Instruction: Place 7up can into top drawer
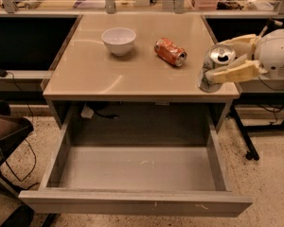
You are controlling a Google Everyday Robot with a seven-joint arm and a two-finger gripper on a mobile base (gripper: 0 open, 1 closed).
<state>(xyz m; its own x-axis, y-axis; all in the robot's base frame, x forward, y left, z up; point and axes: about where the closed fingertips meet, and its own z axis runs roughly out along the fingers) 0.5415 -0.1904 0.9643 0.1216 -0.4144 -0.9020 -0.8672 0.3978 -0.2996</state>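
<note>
A beige table (85, 74) is shown with its top drawer (137, 203) pulled fully out below the front edge; no can is seen on the drawer's grey floor. At the table's front right corner the gripper (217, 63) is clamped on the 7up can (221, 55), one finger laid along each side, the can tilted with its silver top toward the camera. Whether its base is touching the tabletop cannot be told. A white bowl (118, 40) and an orange can (170, 52) lying on its side are seen further back, well apart from the gripper. The grasp is judged done; the carry over the drawer, the lowering and the release are left
</note>
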